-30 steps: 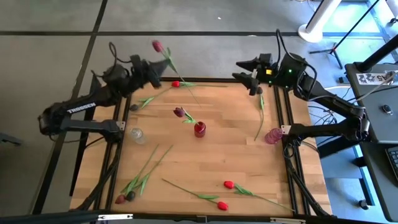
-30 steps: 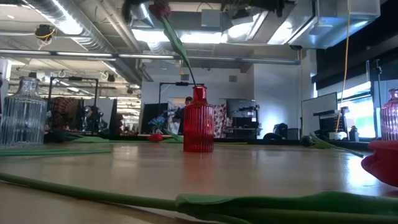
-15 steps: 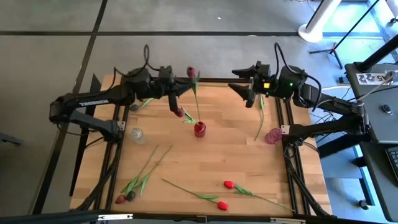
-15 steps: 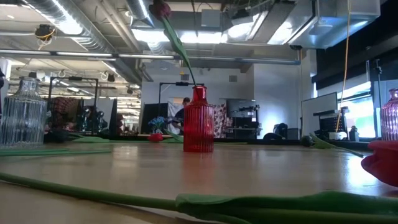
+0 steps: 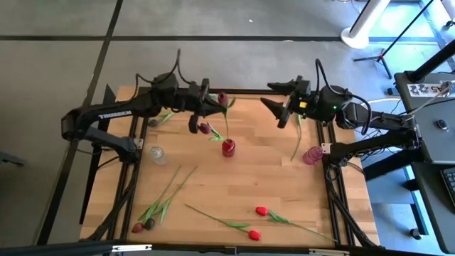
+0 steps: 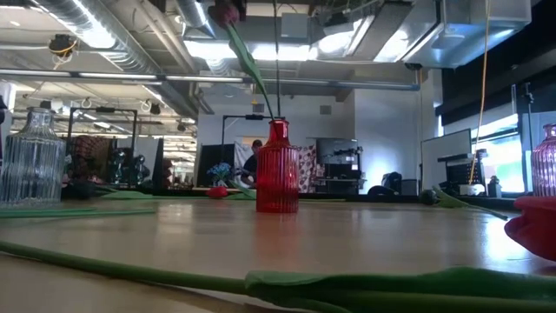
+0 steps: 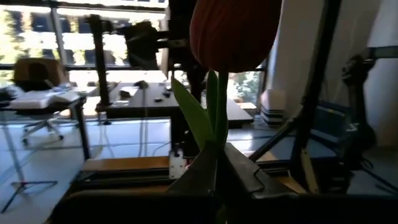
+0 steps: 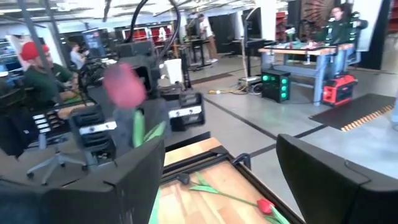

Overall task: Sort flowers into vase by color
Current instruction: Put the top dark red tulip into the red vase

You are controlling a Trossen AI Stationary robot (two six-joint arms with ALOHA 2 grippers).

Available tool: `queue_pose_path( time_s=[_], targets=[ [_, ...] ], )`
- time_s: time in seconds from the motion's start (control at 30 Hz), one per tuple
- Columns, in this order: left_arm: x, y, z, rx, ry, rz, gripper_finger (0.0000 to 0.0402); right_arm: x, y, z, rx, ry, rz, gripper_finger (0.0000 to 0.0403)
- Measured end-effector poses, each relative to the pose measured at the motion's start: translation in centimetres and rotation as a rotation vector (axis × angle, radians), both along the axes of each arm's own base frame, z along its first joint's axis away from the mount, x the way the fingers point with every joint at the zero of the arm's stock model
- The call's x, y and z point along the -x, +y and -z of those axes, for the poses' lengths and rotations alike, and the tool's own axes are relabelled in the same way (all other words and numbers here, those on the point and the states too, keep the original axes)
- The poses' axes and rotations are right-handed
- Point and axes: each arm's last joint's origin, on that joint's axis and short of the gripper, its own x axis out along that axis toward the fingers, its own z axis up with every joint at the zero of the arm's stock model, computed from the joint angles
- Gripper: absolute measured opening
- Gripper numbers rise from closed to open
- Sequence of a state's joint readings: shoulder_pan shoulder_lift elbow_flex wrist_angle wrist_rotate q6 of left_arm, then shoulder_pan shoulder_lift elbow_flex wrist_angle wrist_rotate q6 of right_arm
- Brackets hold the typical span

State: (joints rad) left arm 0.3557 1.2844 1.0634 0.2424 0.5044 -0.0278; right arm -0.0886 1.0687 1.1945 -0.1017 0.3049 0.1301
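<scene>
My left gripper (image 5: 212, 107) is shut on a maroon tulip (image 5: 222, 98) above the far middle of the table. The tulip's thin stem (image 5: 226, 124) runs down to the mouth of the red vase (image 5: 228, 147); whether its end is inside, I cannot tell. A second maroon tulip (image 5: 205, 129) stands in that vase, its head high in the low view (image 6: 228, 10). My right gripper (image 5: 281, 110) is open and empty above the far right of the table. More tulips lie flat on the table. My left gripper pinches the tulip's stem just under the bud head (image 7: 217, 134) between its two fingers (image 7: 245, 174). The fingers come level from the table's left and lie across the stem. The tulip stands upright, head up, with its stem hanging below the fingers toward the red vase.
A clear vase (image 5: 156, 153) stands at the left and a pink vase (image 5: 311, 155) at the right edge. A tulip (image 5: 298, 135) lies below my right gripper. Red tulips (image 5: 261, 211) and dark tulips (image 5: 142, 225) lie near the front edge. People show in the room beyond.
My left gripper has carried the maroon tulip from beyond the far left edge toward the right, to above the red vase. The tulip has swung from slanted to upright. My right gripper has moved a little toward the near edge and stays open.
</scene>
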Motion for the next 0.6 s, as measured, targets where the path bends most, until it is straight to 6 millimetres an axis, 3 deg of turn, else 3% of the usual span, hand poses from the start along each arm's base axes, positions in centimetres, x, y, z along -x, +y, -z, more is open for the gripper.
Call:
queue_pose_path(
  time_s=[0.13,0.6],
  targets=[
    [-0.98,-0.08,0.86,-0.024,0.019,0.024,0.0001,0.01,-0.03,0.00,-0.022,-0.009,0.009,0.0308],
    [-0.65,0.53,0.84,-0.025,0.019,0.030,0.0001,0.04,-0.14,0.00,-0.026,-0.011,0.028,0.0308]
  ],
)
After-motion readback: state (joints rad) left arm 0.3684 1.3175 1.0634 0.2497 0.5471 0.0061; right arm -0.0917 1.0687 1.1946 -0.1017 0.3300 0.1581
